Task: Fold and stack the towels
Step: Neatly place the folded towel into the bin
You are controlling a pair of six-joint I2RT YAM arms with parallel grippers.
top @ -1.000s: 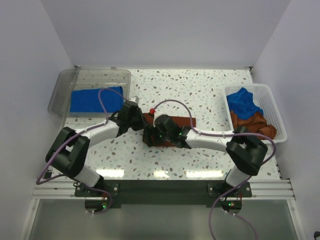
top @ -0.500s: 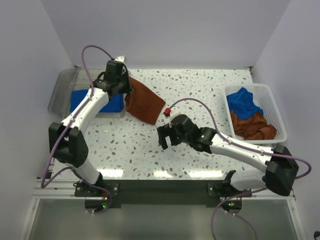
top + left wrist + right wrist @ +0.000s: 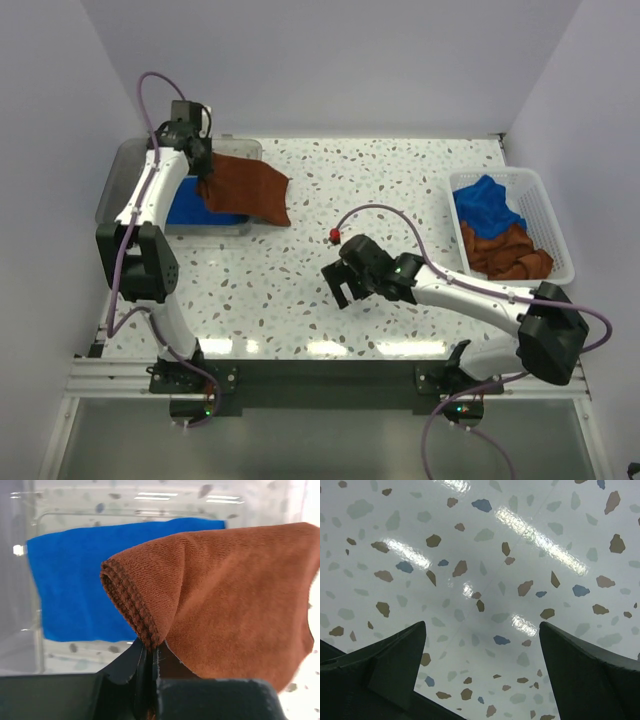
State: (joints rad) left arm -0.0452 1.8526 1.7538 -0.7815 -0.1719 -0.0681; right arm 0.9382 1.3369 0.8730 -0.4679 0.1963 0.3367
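Observation:
My left gripper (image 3: 203,163) is shut on the hemmed edge of a folded rust-brown towel (image 3: 247,190), holding it up over the clear plastic tray (image 3: 125,170) at the back left. A folded blue towel (image 3: 182,210) lies flat in that tray. In the left wrist view the brown towel (image 3: 240,605) drapes to the right of the pinching fingers (image 3: 127,662), with the blue towel (image 3: 75,580) beneath. My right gripper (image 3: 341,288) hovers open over bare table near the middle, and nothing sits between its fingers (image 3: 395,655).
A white mesh basket (image 3: 550,215) at the right edge holds a crumpled blue towel (image 3: 487,205) and crumpled rust-brown towels (image 3: 510,252). Speckled tabletop (image 3: 400,180) lies between tray and basket. White walls close in the back and both sides.
The left arm lifted the brown towel from mid-table and carried it back-left over the tray. The right gripper let go of it, opened wide, and drew back slightly toward the near right.

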